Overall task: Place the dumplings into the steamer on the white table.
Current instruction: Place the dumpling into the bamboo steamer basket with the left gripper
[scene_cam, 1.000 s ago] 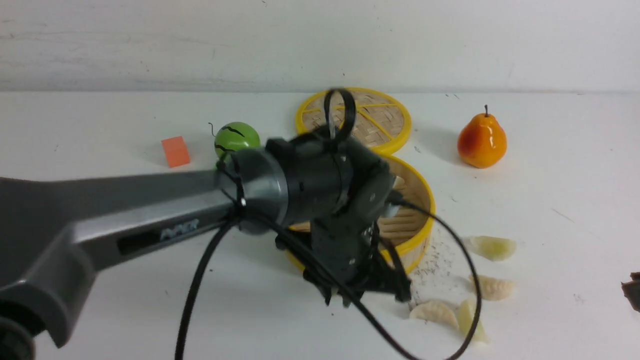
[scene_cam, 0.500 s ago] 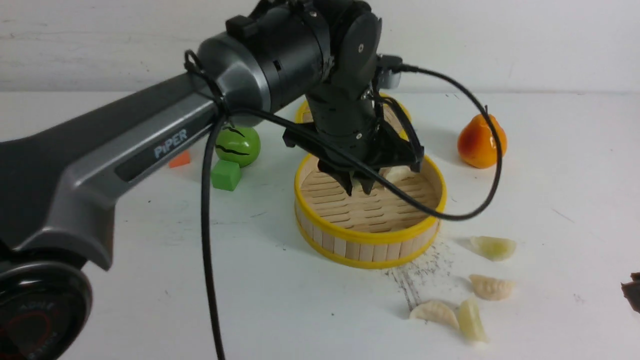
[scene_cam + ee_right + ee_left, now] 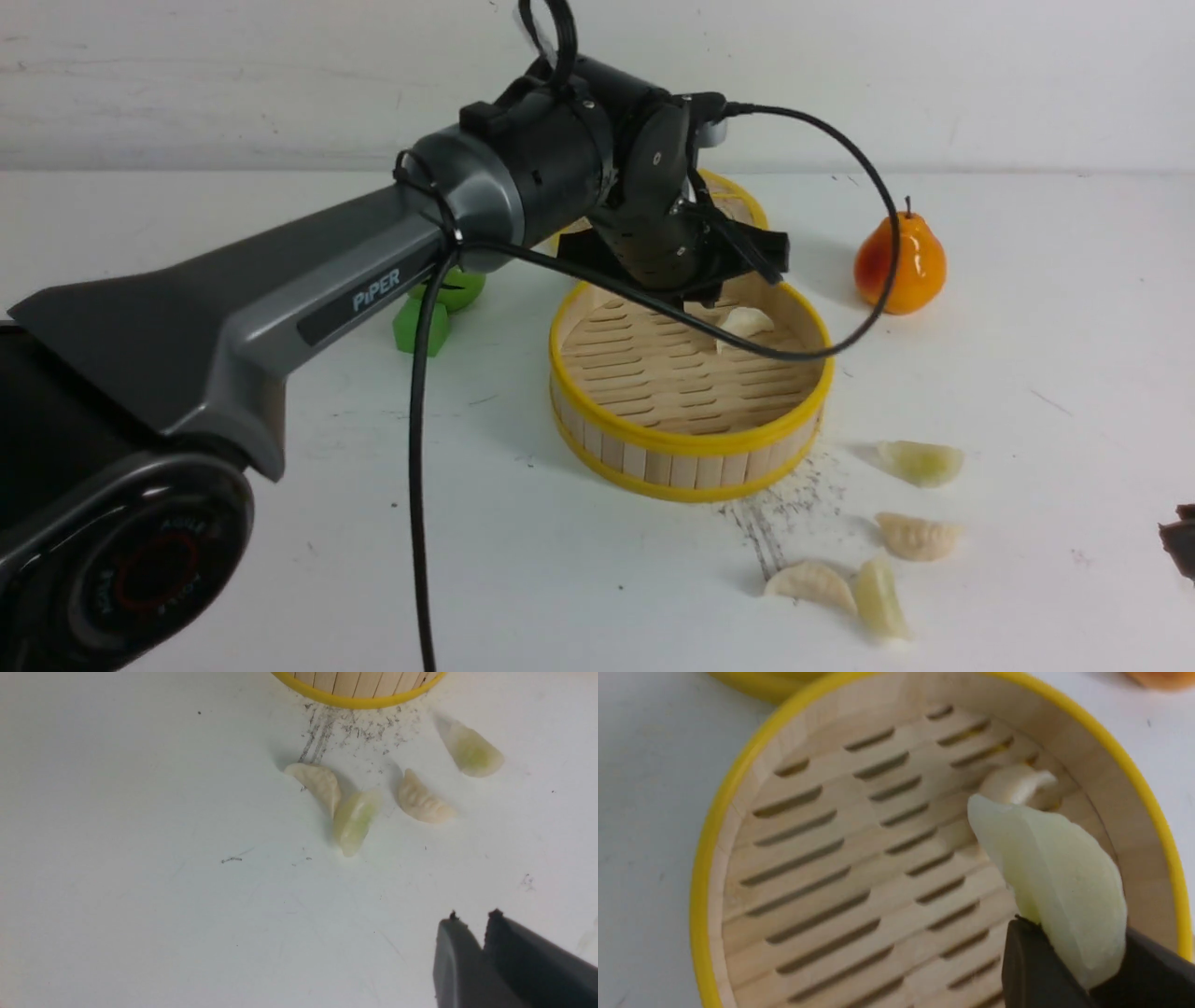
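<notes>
We see steamer [image 3: 686, 462]: round shallow bamboo basket, slatted floor, slat wall, yellow rims, upright on white table [image 3: 1074, 373]. Inside we count one cream dumpling [image 3: 744, 324], on slats close to far wall. We note pale green dumpling [image 3: 1057, 877], translucent, over steamer floor, pinched at one end by left gripper [image 3: 1073, 940]. Four more lie on table right of steamer, toward us: loose green dumpling [image 3: 922, 462], loose cream dumpling [image 3: 920, 537], then front cream dumpling [image 3: 810, 585] touching front green dumpling [image 3: 878, 597].
</notes>
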Controlling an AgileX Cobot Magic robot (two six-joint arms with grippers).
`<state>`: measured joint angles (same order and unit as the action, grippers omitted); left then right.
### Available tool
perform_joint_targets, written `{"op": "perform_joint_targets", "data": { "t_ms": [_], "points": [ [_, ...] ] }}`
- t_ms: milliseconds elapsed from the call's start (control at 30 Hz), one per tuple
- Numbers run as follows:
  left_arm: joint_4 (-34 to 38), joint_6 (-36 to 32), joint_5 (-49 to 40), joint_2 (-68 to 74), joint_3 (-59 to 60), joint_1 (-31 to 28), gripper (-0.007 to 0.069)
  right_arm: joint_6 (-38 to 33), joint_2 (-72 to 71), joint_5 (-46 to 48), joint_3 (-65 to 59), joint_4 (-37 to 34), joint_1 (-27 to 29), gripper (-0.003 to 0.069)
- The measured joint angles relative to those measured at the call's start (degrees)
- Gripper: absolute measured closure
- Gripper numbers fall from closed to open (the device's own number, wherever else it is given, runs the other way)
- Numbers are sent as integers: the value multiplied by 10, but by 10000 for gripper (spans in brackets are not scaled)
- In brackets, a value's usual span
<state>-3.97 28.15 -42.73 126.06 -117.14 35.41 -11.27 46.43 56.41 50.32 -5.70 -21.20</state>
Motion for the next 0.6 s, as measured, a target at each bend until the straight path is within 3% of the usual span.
{"op": "perform_joint_targets", "data": {
  "t_ms": [133,433,600],
  "points": [
    [0,3,39,28,0,-11,473,0,0,-9,-16,0,0,559],
    [-2,-10,17,77,0,-8,473,0,-1,-26,-45,0,0,550],
    [-6,-11,48,77,0,-8,473,0,-1,-32,-45,0,0,545]
  ]
}}
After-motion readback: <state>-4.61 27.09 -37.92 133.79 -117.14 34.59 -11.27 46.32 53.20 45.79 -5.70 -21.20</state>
